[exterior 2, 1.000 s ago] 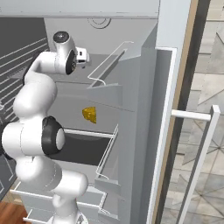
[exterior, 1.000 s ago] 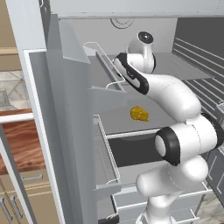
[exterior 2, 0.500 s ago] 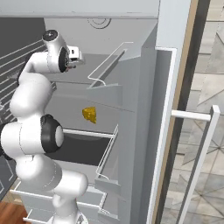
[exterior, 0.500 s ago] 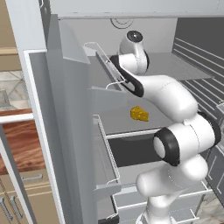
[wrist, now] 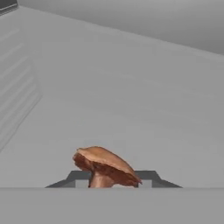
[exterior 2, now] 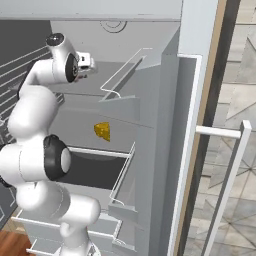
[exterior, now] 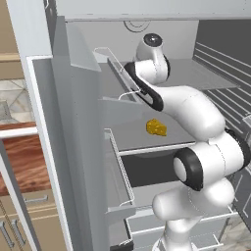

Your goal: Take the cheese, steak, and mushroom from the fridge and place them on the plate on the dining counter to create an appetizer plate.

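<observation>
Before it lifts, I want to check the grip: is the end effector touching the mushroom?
Touching. In the hand view the end effector has a dark fingertip pressed against each side of the mushroom, no gap showing.

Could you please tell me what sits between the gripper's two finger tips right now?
In the hand view, the mushroom sits between the gripper finger tips, which stand close against its sides.

Both base cameras sit behind the white arm, left and right, looking forward and down into the open tall grey-white fridge (exterior: pixel 73 147), sharing its grey shelves and the small yellow-orange cheese wedge (exterior: pixel 156 127), while the hand camera looks closely along an upper shelf.
</observation>
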